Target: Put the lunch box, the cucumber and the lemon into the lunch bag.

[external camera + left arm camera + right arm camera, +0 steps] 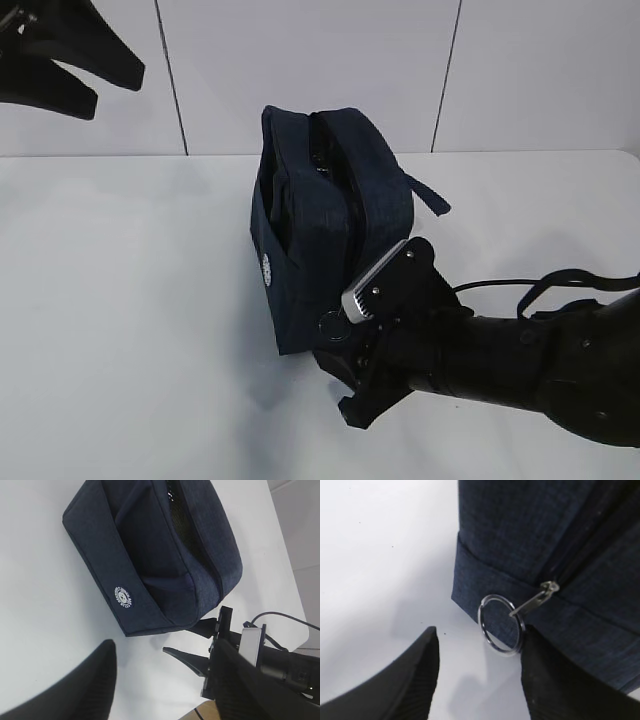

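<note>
Lying on the white tabletop [120,300], the dark navy fabric lunch bag [325,220] has its silver ring pull [501,624] between the right gripper's [475,675] parted jaws; the left gripper's [105,85] jaws hang apart, empty.

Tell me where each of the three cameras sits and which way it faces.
Exterior view: slanting down at the table and lunch bag; the right gripper sits by its near end, the left gripper is raised top left.
Left wrist view: high, looking down on the bag; both left fingers show, the right arm below.
Right wrist view: close to the bag's end, facing the ring pull between open fingers.
Shared: all show the bag.
</note>
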Robot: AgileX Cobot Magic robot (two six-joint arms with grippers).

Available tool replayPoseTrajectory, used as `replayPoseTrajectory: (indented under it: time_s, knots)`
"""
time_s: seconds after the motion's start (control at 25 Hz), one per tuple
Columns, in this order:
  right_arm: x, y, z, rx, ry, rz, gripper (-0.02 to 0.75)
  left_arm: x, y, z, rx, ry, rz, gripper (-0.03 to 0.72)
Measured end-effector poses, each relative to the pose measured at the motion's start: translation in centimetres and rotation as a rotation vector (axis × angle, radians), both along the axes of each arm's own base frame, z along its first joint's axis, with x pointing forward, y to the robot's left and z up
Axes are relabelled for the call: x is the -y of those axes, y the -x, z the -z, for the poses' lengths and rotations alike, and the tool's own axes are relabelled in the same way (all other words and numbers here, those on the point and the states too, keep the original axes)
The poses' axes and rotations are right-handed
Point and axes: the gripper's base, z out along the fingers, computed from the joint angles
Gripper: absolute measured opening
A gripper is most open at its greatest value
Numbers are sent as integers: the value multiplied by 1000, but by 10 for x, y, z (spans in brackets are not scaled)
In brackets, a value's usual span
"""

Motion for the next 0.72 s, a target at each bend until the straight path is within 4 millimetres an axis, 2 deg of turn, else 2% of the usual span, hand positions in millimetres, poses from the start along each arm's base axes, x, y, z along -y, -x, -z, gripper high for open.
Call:
replayPoseTrajectory:
  time_s: [0.52,0.72]
  knots:
    - [3,-4,-1,-29,-51,109,400,0,0,0,3,-2,11,434]
    - [3,-4,-1,-26,-49,100,400,0,0,0,3,-2,11,433]
